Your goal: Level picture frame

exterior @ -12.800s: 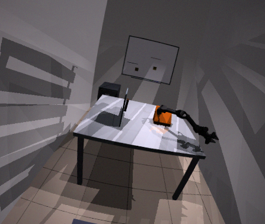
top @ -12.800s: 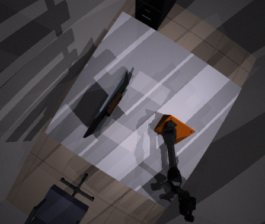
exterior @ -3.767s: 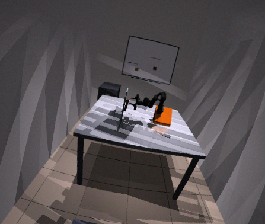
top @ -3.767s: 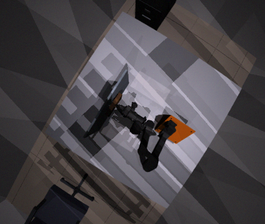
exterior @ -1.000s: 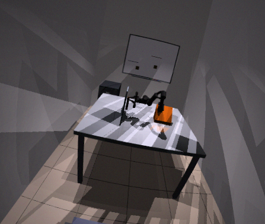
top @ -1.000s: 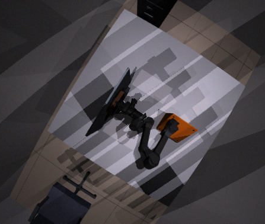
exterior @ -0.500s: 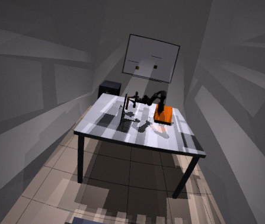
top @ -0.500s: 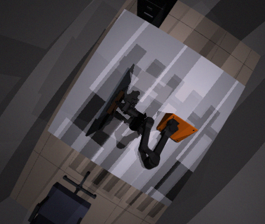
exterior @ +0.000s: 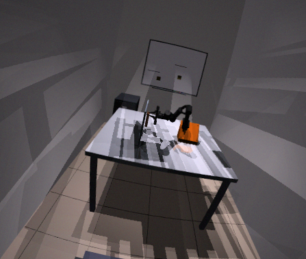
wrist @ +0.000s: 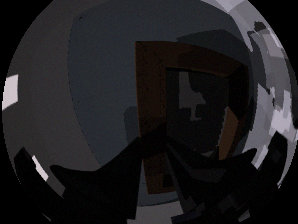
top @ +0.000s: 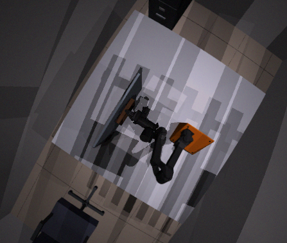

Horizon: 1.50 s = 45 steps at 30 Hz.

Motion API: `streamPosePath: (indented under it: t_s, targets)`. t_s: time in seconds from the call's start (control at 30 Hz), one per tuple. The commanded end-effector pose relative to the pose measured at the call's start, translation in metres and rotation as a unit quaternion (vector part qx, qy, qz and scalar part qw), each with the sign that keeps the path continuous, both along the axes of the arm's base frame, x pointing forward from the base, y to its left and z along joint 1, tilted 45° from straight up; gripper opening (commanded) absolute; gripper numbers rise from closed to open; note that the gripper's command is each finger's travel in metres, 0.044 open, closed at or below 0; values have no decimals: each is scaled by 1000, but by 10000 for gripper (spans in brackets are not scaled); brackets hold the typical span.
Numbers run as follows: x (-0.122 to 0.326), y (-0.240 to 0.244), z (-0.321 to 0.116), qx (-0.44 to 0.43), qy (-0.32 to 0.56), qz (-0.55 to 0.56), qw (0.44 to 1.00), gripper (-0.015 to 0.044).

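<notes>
The brown picture frame (top: pixel 121 118) (exterior: pixel 147 121) (wrist: pixel 150 85) is in front of the upright blue-grey wall panel (top: pixel 137 86) (wrist: pixel 100 85). In the wrist view its dark opening faces me, one long side bar runs up the middle, and the top bar slopes down to the right. The wide lens bends the lines, so I cannot tell the exact tilt. My gripper (top: pixel 128 112) (wrist: pixel 152 140) is shut on the lower part of that side bar, with a finger on either side. The screw and the notched strip are hidden behind the frame.
The panel stands on the white table (top: pixel 225 77) (exterior: pixel 117 145). My arm bends back to its orange base (top: pixel 200 141) (exterior: pixel 193 133). A black cabinet (top: pixel 164 13) (exterior: pixel 127 103) stands beyond the table, and a dark chair (top: pixel 69 222) is beside it. A whiteboard (exterior: pixel 172 55) hangs behind.
</notes>
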<state>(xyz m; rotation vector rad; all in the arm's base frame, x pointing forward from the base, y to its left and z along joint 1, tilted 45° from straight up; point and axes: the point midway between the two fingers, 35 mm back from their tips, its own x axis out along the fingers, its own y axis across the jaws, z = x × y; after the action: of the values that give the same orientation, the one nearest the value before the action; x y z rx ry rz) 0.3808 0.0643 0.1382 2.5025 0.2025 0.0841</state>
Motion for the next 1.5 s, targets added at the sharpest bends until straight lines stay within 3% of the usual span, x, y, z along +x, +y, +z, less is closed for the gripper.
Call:
streamPosePath:
  t_s: [0.0,1.47]
  targets:
    - [0,-3,5,2,-6,-6,1000,0]
    - [0,0,10,2,-6,-6,1000,0]
